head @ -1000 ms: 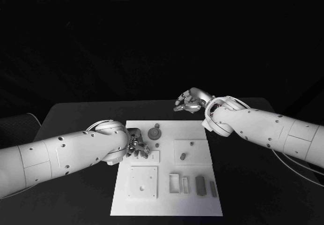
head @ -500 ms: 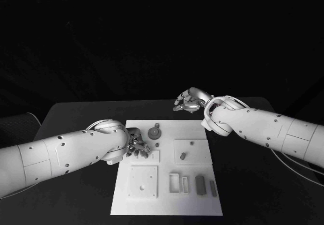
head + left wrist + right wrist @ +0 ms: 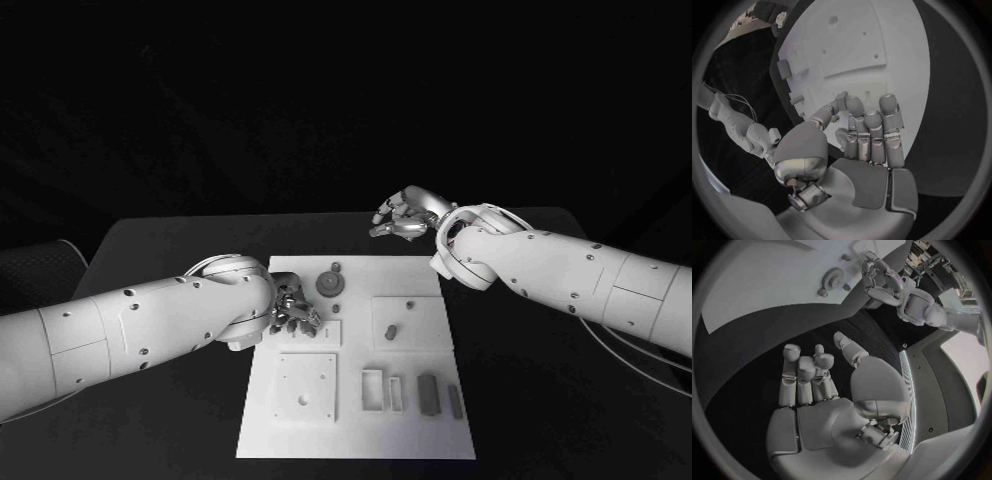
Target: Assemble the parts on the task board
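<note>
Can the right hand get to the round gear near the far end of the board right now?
Probably yes. The right hand hovers open beyond the task board's far edge, and nothing lies between it and the round gear. The left hand is beside the gear, not over it.

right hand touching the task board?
Apart. In the head view the right hand hangs beyond the far edge of the task board, with dark table between them; the right wrist view shows bare black table under its fingers.

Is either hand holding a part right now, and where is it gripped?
Right hand holds nothing, open over the table. Left hand, curled over the board: cannot tell.
</note>
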Robot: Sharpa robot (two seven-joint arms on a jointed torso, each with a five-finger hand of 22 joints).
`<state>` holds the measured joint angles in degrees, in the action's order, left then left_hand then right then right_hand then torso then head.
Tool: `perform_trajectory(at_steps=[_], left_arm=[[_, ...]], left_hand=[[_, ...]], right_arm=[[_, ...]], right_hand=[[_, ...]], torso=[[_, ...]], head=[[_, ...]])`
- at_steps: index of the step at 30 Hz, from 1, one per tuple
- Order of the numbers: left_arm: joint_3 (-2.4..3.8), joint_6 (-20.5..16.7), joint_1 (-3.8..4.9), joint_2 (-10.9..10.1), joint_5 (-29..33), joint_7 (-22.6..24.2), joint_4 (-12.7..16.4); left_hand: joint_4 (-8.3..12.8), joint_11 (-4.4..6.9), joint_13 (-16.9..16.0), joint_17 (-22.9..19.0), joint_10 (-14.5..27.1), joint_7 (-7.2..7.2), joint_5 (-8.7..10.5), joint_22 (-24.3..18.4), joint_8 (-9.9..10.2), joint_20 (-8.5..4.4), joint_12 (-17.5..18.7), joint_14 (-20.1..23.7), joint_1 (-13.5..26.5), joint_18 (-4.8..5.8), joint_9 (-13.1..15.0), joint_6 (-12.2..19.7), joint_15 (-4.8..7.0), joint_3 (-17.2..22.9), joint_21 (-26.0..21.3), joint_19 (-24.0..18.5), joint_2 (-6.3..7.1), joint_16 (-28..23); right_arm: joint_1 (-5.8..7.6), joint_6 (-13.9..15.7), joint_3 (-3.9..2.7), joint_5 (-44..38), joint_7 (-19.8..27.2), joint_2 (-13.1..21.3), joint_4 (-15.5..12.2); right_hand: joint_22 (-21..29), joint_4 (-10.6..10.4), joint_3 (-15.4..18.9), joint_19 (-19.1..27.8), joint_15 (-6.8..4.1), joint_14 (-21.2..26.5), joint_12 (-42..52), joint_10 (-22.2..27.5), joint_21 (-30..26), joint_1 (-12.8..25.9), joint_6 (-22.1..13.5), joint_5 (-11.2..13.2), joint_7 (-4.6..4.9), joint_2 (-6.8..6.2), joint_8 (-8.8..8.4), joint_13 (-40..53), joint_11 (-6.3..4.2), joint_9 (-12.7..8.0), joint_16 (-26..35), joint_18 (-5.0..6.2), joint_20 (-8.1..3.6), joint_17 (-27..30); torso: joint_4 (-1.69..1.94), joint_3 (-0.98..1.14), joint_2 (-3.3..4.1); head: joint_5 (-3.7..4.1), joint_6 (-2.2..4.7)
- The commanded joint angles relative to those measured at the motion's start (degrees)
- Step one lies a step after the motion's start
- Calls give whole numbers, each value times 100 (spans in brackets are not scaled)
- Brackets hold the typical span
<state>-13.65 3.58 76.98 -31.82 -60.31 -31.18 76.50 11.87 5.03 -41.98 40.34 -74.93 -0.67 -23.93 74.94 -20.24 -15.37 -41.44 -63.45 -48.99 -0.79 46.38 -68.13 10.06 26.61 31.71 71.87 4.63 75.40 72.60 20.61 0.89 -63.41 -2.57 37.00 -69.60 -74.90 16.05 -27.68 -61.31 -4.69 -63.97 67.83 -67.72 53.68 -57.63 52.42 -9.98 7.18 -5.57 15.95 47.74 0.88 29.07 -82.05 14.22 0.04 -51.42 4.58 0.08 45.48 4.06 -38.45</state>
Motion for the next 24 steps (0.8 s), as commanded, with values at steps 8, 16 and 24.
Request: perform_trajectory(at_steps=[8,16,24], left_arm=[[3,12,1,16,-3,47,10],[3,-26,1,36,-75,42,8],[3,-17,1,43,-175,59,4]], left_hand=[[-40,10,-2,-5,-11,-9,29,122,-2,-14,-51,13,43,-8,14,-52,32,-19,41,14,22,41],[-48,18,-9,-4,-15,-1,29,124,-8,-22,-69,9,24,-14,23,-61,42,1,52,22,-22,59],[-81,20,-13,-4,-13,0,38,125,-12,-20,-84,10,70,-10,31,-65,46,-21,62,24,2,72]], right_arm=[[0,-72,-2,-48,48,10,-18],[0,-77,-2,-48,46,14,-38],[0,-77,-2,-48,45,21,-41]], right_hand=[[-5,18,27,31,-41,1,-23,27,-23,5,17,-24,16,58,-36,-7,-5,8,25,78,8,9],[-5,17,28,31,-41,1,-23,27,-23,9,20,-24,15,60,-35,-7,-5,10,25,78,8,10],[-6,13,29,31,-42,1,-22,27,-23,13,22,-26,15,64,-35,-7,-6,12,25,78,8,10]], torso=[[3,0,1],[0,3,2],[-2,8,1]], head=[[-4,-2],[-14,5],[-30,6]])
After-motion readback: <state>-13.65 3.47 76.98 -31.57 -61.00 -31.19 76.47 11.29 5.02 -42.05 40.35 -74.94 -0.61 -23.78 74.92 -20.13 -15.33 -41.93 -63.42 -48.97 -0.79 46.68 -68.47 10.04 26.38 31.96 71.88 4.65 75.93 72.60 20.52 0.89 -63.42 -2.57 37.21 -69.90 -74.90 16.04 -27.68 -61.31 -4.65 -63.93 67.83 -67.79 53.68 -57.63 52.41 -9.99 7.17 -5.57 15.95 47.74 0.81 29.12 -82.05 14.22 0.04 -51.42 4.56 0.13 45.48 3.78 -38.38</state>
